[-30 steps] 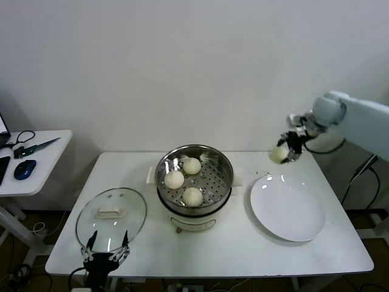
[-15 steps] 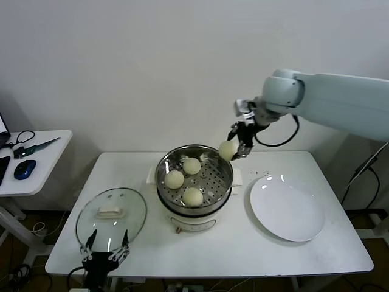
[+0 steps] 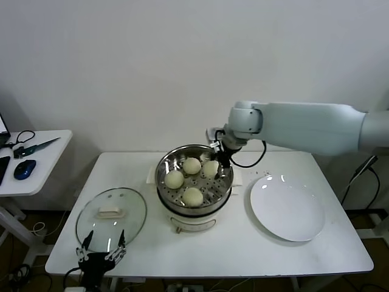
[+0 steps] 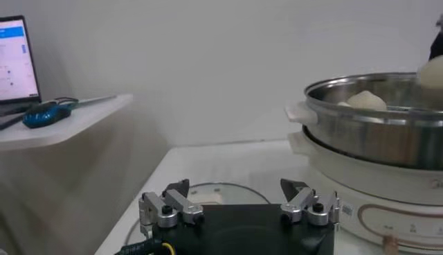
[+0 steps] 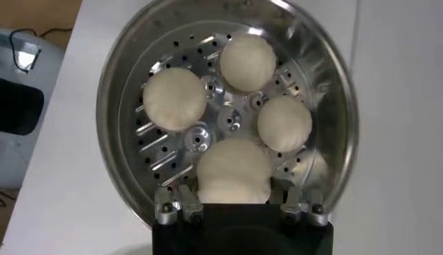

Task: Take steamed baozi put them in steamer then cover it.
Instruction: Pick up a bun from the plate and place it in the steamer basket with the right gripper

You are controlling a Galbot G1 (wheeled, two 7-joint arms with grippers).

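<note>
The steamer (image 3: 182,220) stands mid-table, open, with its steel pot on a white base. Three baozi lie on its perforated tray (image 3: 192,165) (image 3: 174,179) (image 3: 192,196). My right gripper (image 3: 214,165) is above the pot at its far right, shut on a fourth baozi (image 3: 209,169). The right wrist view shows that baozi (image 5: 233,170) between my fingers (image 5: 185,197), well above the tray, with the other three beyond it. My left gripper (image 3: 100,254) is open and empty at the table's front left edge, just in front of the glass lid (image 3: 111,218). The lid lies flat on the table.
An empty white plate (image 3: 287,208) lies right of the steamer. A small side table (image 3: 33,159) at the far left holds a blue mouse (image 3: 24,170) and scissors. The left wrist view shows the steamer's wall (image 4: 374,135) and the lid (image 4: 208,192) under the fingers.
My right arm has carried the baozi left from above the plate to over the steamer. The left arm has barely moved.
</note>
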